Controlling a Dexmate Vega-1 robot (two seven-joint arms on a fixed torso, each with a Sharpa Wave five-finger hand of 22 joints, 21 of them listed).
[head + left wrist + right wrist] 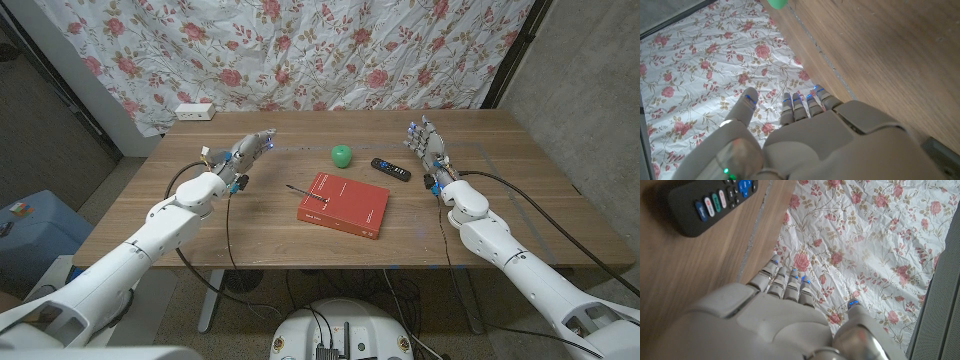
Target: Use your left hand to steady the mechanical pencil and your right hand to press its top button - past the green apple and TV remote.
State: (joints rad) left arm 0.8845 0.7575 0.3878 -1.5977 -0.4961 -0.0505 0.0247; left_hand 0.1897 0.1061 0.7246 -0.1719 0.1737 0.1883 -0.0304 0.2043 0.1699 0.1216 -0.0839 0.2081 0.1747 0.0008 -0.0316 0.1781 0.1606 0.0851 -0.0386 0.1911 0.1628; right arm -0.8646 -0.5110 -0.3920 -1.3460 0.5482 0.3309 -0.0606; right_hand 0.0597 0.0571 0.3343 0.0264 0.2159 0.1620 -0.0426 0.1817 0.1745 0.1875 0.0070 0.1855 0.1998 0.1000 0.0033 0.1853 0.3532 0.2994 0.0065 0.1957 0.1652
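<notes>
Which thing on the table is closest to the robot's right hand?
The black TV remote. It lies just beside the right hand, while the green apple and red book sit farther toward the table's middle.

Green apple (342, 155) and TV remote (391, 169) seemingly flank bare table (250, 215) beyond red book (344, 205).

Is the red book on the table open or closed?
Closed. In the head view the red book lies flat on the table with its cover facing up and no pages showing; the mechanical pencil rests at its corner.
</notes>
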